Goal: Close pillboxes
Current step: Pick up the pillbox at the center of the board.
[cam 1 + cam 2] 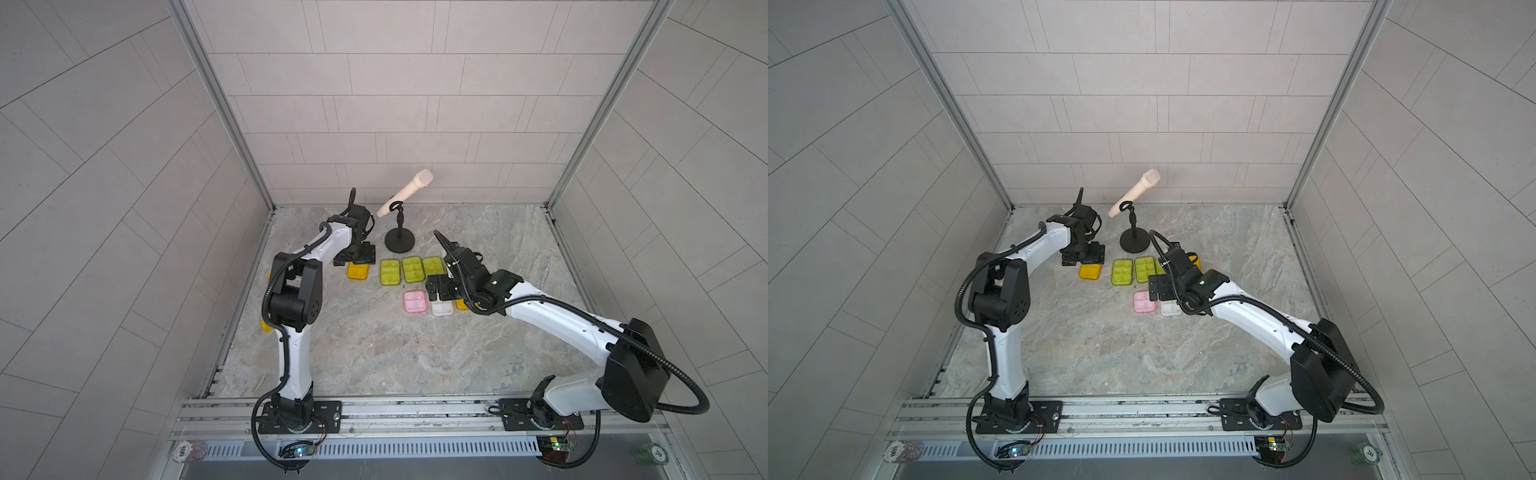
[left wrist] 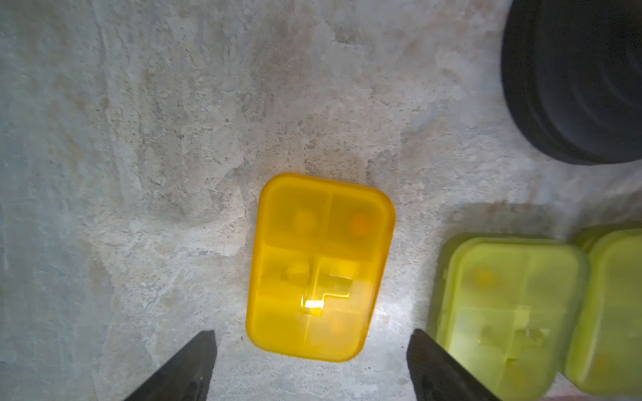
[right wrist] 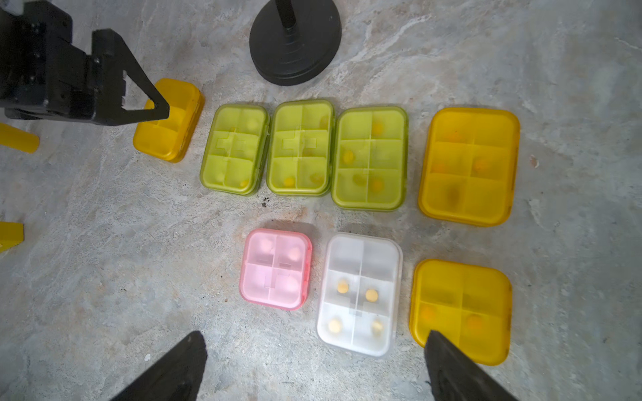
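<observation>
pillboxes (image 3: 301, 147) huddled beside stand base (image 3: 295, 45), open marble (image 1: 395, 353) toward rail (image 1: 415, 411)

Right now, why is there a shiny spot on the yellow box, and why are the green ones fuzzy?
Left wrist view: light glares off the orange-yellow pillbox, and the lime green pillboxes are blurred. Right wrist view: they look sharper.

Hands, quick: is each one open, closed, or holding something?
Left hand: open, holding nothing, over the orange-yellow pillbox.
Right hand: open, holding nothing.
</observation>
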Action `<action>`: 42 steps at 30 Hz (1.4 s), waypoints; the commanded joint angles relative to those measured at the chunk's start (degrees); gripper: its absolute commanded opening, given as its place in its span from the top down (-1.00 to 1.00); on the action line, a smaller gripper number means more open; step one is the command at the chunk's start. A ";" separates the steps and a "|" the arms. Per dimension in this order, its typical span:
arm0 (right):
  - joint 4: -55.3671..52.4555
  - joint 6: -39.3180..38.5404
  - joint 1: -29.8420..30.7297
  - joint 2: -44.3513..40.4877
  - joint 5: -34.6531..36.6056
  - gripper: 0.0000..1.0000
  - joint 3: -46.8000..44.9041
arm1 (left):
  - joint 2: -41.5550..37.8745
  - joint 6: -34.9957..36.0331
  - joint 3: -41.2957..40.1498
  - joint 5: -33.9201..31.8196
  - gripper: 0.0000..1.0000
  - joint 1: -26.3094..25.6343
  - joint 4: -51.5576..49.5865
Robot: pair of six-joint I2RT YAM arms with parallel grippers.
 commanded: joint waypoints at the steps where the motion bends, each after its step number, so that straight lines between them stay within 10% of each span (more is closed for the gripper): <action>1: -1.29 -0.58 -0.38 -2.81 1.41 -0.99 -1.05 | 2.46 0.74 3.13 -1.79 -1.00 0.02 -4.15; 27: -2.89 -0.08 -0.42 -5.04 1.94 -0.99 -2.14 | 11.43 0.25 9.45 -1.58 -0.45 0.06 -6.33; 42: -2.53 -0.56 -1.19 -4.97 2.43 -0.99 -1.84 | -10.43 -6.13 -12.69 0.32 -0.36 -4.26 0.83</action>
